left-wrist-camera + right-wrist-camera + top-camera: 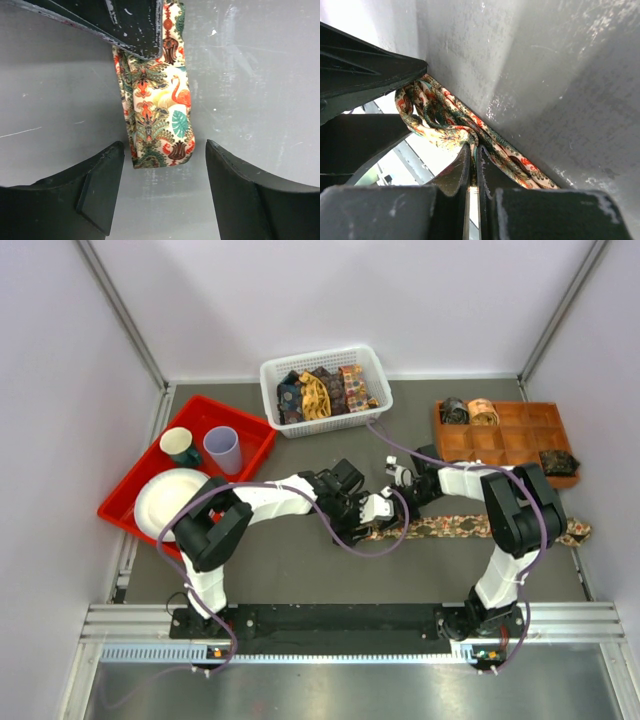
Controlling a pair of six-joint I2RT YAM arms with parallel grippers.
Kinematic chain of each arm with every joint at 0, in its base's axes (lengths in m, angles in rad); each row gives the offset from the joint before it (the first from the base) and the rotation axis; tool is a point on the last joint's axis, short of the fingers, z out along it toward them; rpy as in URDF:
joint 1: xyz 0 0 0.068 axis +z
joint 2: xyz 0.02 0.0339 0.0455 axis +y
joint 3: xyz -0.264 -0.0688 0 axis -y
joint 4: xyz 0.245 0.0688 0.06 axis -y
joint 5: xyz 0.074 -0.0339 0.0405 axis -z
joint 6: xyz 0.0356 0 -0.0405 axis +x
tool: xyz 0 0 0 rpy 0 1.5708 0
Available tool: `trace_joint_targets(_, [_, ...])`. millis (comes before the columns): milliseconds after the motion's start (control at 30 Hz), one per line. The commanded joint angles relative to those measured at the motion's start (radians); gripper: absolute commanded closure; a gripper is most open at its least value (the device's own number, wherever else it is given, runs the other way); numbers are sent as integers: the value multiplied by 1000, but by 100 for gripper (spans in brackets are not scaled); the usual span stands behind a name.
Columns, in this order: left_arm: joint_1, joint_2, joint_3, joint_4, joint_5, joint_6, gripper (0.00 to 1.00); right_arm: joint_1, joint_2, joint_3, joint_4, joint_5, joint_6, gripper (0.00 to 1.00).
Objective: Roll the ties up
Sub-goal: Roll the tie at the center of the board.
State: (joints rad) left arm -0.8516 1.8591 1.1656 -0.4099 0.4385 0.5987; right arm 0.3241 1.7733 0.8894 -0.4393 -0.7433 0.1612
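Three coils (pixel 483 411) are done, ties (pixel 320 392) wait in the far basket (pixel 275 375), and one tie (pixel 450 527) is barely started, right hand (pixel 472 150) clenching it, left hand (pixel 165 150) released.

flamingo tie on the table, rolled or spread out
Mostly spread: the tie lies stretched along the table; only one end is looped, pinched by the right gripper.
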Motion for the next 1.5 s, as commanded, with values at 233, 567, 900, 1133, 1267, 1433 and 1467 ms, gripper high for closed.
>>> trace_joint_targets(233, [6, 23, -7, -4, -27, 18, 37, -2, -34, 14, 65, 5, 0, 100])
trace_joint_targets(567, [6, 22, -6, -4, -29, 7, 42, -2, 37, 20, 53, 32, -26, 100])
trace_joint_targets(900, [0, -8, 83, -12, 86, -77, 54, -2, 84, 33, 68, 84, 24, 100])
trace_joint_targets(1133, [-26, 71, 196, 22, 97, -137, 53, -2, 104, 31, 82, 81, 38, 100])
trace_joint_targets(1267, [-37, 136, 235, 37, 79, -158, 53, -2, 101, 28, 86, 67, 44, 100])
trace_joint_targets(1433, [-44, 186, 240, 48, 49, -154, 50, -2, 94, 19, 99, 48, 60, 100])
trace_joint_targets(1467, [-44, 190, 236, 49, 45, -154, 50, -2, 97, 19, 99, 38, 66, 100])
